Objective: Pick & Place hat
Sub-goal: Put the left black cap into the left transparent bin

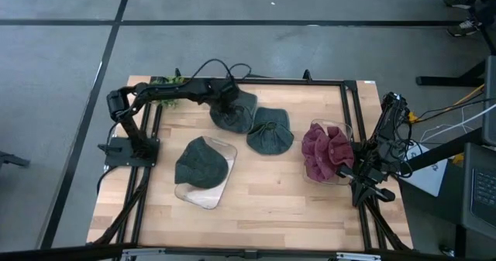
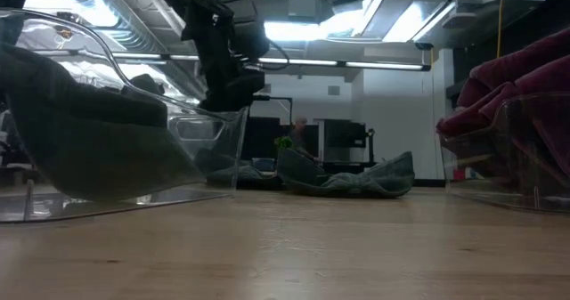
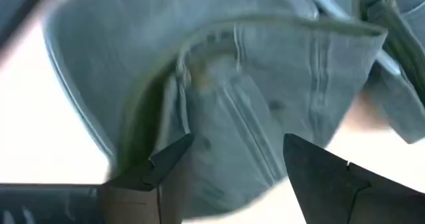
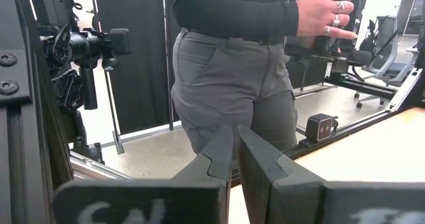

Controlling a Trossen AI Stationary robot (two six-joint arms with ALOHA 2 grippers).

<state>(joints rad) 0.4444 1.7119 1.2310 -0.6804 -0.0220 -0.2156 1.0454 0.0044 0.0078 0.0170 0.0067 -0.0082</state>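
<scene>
— High view first: the left gripper is hovering, fingers part open, over a grey hat at upper centre; another grey hat is lying just beside it.

— And the right gripper?

— It's waiting at the right edge, fingers closed on nothing.

— Left wrist view?

— The open fingers are straddling the hat's crown. I'm guessing they could pinch only a loose fold and let it slip.

— Any writing?

— I'm seeing none I can read.
</scene>
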